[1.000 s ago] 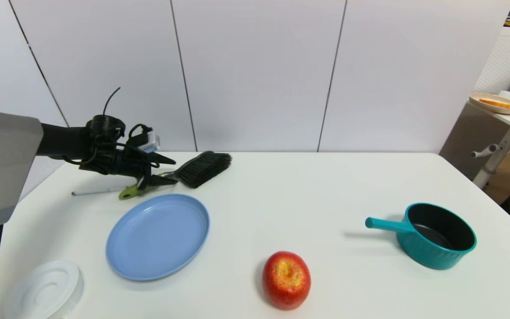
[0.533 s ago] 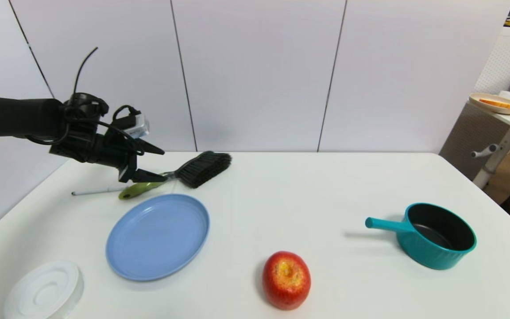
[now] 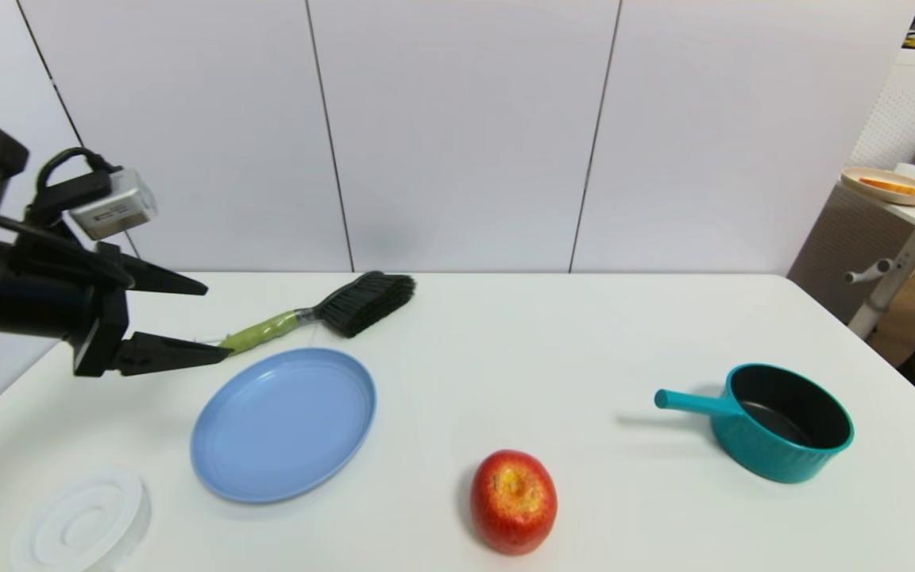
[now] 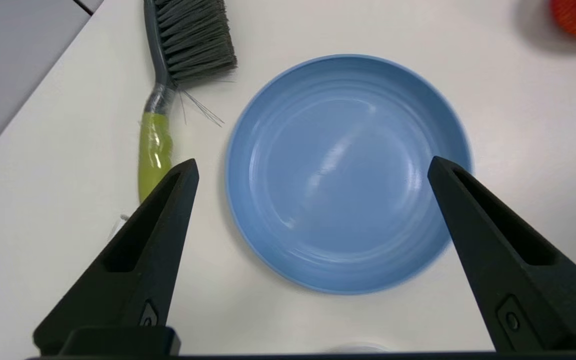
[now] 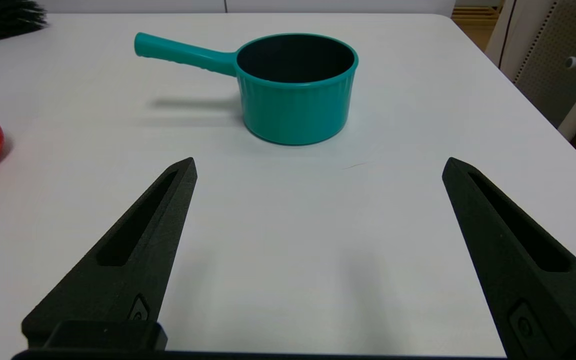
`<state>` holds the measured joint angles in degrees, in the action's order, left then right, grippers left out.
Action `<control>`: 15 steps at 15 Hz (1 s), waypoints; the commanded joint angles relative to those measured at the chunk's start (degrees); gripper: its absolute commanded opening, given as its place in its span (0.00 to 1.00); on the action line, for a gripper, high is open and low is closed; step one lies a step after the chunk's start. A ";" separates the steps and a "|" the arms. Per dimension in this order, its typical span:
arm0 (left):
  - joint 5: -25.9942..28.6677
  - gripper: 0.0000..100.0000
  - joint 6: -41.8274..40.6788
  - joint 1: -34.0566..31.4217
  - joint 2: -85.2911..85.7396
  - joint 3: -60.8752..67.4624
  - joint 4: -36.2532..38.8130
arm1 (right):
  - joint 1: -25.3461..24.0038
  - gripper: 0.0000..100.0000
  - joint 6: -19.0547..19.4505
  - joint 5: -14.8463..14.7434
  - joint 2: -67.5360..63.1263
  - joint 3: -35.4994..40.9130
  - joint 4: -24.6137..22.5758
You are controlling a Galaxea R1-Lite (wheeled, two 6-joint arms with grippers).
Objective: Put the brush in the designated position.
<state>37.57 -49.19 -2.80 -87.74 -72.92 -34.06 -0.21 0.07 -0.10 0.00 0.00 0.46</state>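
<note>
1. The left gripper [image 3: 215, 322] is held above the table's left side, its fingers spread wide and nothing between them.
2. The brush [image 3: 322, 311] lies flat on the table [image 3: 505, 349] just beyond the fingertips, untouched, bristles pointing away.
3. A blue plate [image 3: 283, 425] sits right beside the brush handle; an apple [image 3: 514, 500] and a teal pot [image 3: 783, 421] lie well off to the gripper's right.
4. A white lid [image 3: 80, 520] sits near the table's front edge.
5. A thin white pen seems hidden behind the lower finger.
6. The right gripper [image 5: 318, 170] is seen spread wide and empty, facing the pot.

Bare table [image 3: 553, 349] mid-span — blue plate [image 3: 283, 425] left, apple [image 3: 514, 500], teal pot [image 3: 783, 433] right
</note>
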 commanded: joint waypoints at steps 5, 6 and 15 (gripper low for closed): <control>-12.17 1.00 31.52 -0.01 46.34 33.11 26.15 | -0.06 1.00 0.01 0.01 -0.09 0.09 -0.02; -14.28 1.00 34.25 -0.01 51.17 35.39 26.15 | -0.06 1.00 0.01 0.01 -0.09 0.09 -0.02; -31.33 1.00 44.36 1.40 77.54 53.24 26.15 | -0.06 1.00 0.01 0.01 -0.09 0.09 -0.02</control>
<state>10.02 -6.85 -2.63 -17.58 -24.16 -7.88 -0.22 0.07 -0.10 0.00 0.00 0.44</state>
